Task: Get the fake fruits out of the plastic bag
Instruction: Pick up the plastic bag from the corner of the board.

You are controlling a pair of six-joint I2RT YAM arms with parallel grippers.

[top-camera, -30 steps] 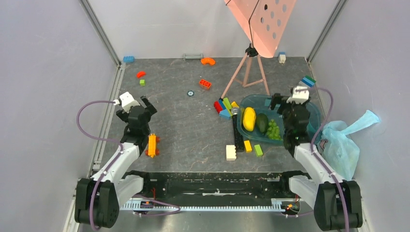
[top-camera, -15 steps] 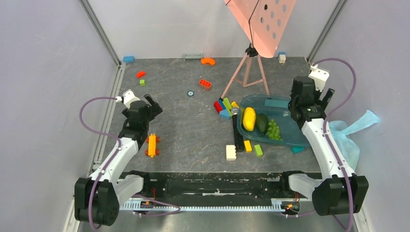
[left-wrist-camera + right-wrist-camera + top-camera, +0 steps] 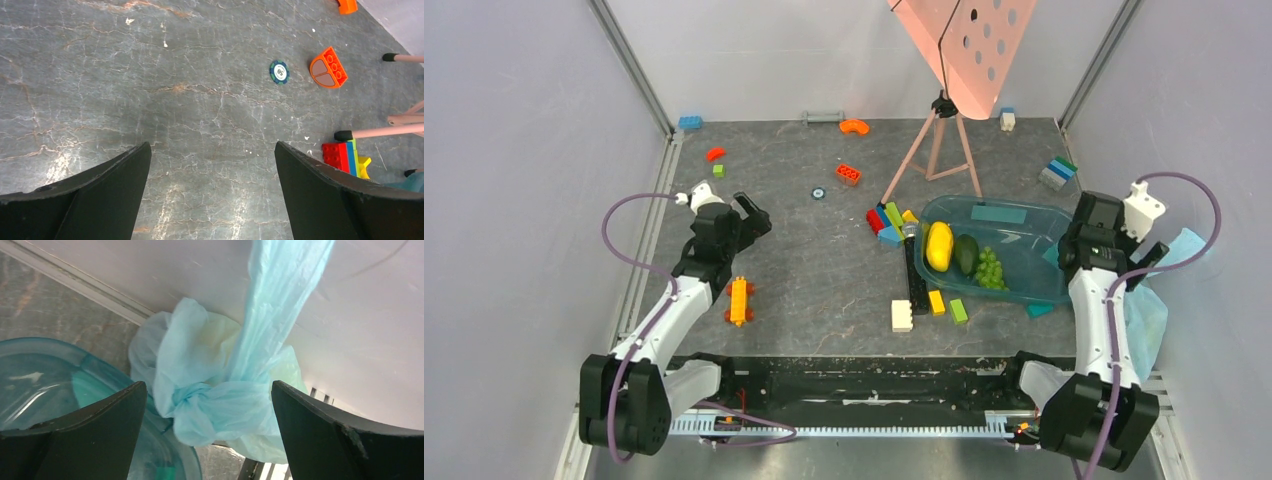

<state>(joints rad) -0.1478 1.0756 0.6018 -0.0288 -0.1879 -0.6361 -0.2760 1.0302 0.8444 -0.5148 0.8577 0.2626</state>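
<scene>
- Top external: the right gripper [image 3: 1159,252] hangs at the right edge of the table, over the light blue plastic bag [image 3: 1146,318]. The bag is squashed between the teal tub [image 3: 1029,240] and the pale wall [image 3: 1224,150]. Its jaws are wide with nothing in them. A lemon [image 3: 939,246], a dark green fruit [image 3: 965,254] and green grapes [image 3: 990,268] lie in the tub. The left gripper [image 3: 756,214] is well apart, also wide and empty.
- Left wrist: we get the dark, cracked-stone tabletop [image 3: 150,75], a small round disc [image 3: 279,71] and an orange brick [image 3: 328,67].
- Right wrist: the bag sits between the spread fingers, bunched into what looks like a knot, with one loop handle [image 3: 280,290] running up the wall. Something pale yellow shows through the film. We'd pinch the loose film by the bunch, not the lump, and pull towards open table. The wall and tub rim crowd it.
</scene>
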